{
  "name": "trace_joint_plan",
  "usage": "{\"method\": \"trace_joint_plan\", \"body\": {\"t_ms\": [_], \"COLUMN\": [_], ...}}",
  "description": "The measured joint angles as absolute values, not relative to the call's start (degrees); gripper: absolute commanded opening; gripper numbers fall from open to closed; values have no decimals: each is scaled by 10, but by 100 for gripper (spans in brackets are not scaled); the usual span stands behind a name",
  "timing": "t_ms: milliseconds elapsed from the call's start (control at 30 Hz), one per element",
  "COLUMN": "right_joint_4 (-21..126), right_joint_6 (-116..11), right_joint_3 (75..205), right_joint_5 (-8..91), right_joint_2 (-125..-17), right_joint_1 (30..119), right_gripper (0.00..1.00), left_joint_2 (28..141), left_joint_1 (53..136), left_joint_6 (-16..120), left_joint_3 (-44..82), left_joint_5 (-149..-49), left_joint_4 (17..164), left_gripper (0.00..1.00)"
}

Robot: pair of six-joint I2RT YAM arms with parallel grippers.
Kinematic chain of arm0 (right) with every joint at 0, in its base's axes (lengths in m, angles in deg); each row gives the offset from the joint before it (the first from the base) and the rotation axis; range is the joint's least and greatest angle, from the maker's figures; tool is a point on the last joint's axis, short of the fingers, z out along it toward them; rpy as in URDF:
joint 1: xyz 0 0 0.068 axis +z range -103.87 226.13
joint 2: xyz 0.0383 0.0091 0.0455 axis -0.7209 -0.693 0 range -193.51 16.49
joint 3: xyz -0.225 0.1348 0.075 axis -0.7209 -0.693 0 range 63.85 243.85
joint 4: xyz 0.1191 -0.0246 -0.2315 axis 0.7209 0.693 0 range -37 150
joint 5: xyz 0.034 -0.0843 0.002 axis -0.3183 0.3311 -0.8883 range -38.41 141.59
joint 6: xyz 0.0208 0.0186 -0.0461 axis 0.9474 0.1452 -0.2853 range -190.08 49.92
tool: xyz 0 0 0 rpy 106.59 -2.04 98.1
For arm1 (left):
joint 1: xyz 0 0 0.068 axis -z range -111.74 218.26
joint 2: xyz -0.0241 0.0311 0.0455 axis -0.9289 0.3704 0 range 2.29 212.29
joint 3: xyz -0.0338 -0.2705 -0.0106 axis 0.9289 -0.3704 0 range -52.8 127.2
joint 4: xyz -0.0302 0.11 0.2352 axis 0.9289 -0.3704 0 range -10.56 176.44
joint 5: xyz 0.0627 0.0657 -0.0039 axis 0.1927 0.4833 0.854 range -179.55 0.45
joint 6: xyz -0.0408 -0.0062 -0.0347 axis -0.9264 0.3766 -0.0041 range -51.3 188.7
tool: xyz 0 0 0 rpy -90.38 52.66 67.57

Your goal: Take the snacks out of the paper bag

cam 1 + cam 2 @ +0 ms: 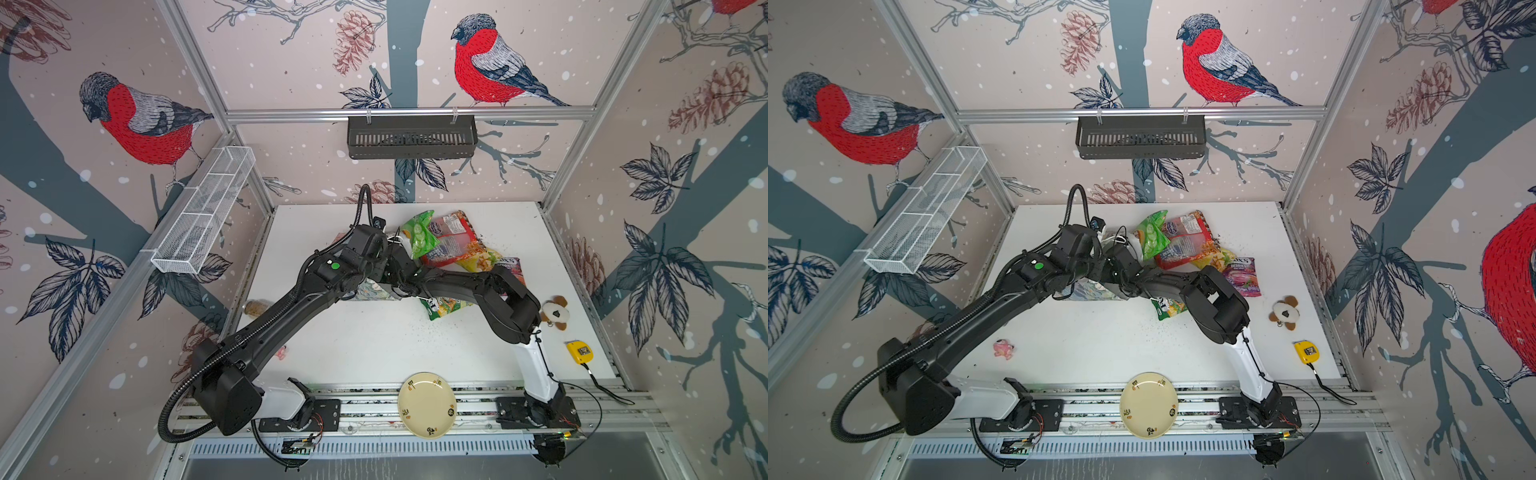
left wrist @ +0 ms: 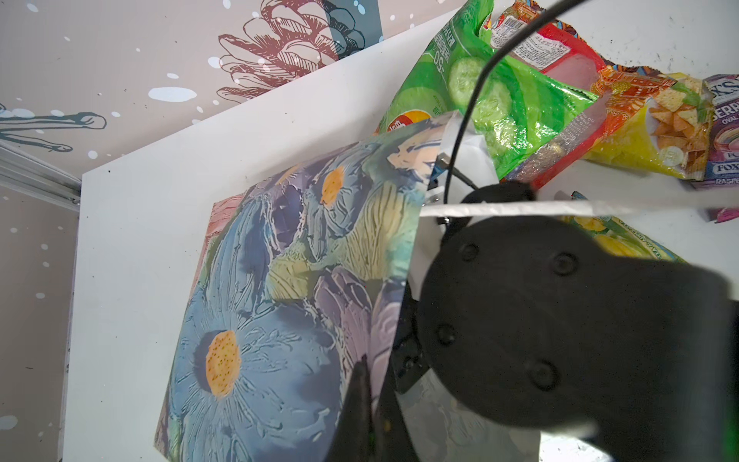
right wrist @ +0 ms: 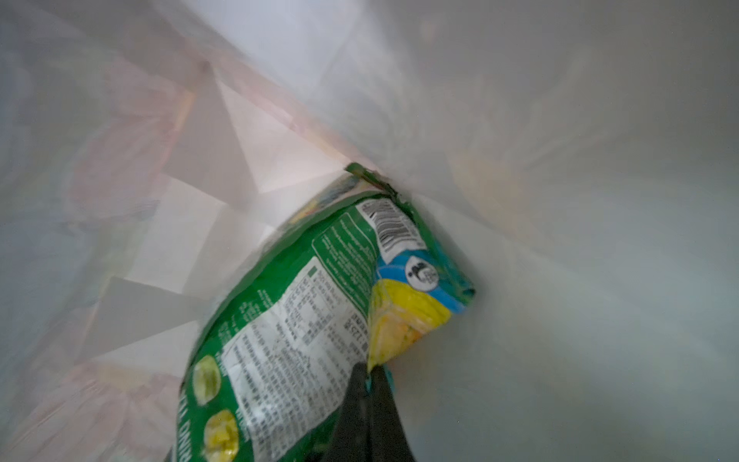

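**Robot lab cell**

Aluminium frame posts (image 1: 197, 70) box in a white table (image 1: 374, 349), with bullfinch-print panels (image 1: 291, 54) for walls. The left arm (image 1: 282, 316) and right arm (image 1: 536, 365) are bolted to a slotted rail (image 1: 374, 409) at its near edge, beside an exposed circuit board (image 1: 298, 448).

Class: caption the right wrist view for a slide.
Right gripper shut on a green packet inside the paper bag.

Both arms matte black, white shells on base links (image 1: 282, 401). Left arm (image 1: 266, 328): ribbed conduit (image 1: 165, 419) outside, green dot (image 1: 335, 266) well behind its fingers (image 2: 359, 400). Right arm (image 1: 513, 307): black fingers (image 3: 356, 412), teal bit of packet between them, four recessed screws (image 2: 564, 264) behind.
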State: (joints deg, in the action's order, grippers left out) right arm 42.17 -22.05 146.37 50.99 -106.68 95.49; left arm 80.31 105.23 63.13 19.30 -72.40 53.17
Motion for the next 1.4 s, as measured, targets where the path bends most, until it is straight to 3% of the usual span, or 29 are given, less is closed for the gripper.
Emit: {"method": "trace_joint_plan", "body": {"t_ms": [367, 1400], "right_joint_4": [349, 355], "right_joint_6": [-205, -225], "right_joint_3": [1342, 1227], "right_joint_5": [499, 498], "right_joint_2": [-962, -806], "right_joint_1": [939, 919], "right_gripper": [0, 0], "left_joint_2": [809, 818], "left_joint_1": [1052, 1052], "left_joint_6": [632, 632], "left_joint_3": [193, 189], "left_joint_5": [-719, -668], "left_joint_4": [539, 540], "left_gripper": [0, 0]}}
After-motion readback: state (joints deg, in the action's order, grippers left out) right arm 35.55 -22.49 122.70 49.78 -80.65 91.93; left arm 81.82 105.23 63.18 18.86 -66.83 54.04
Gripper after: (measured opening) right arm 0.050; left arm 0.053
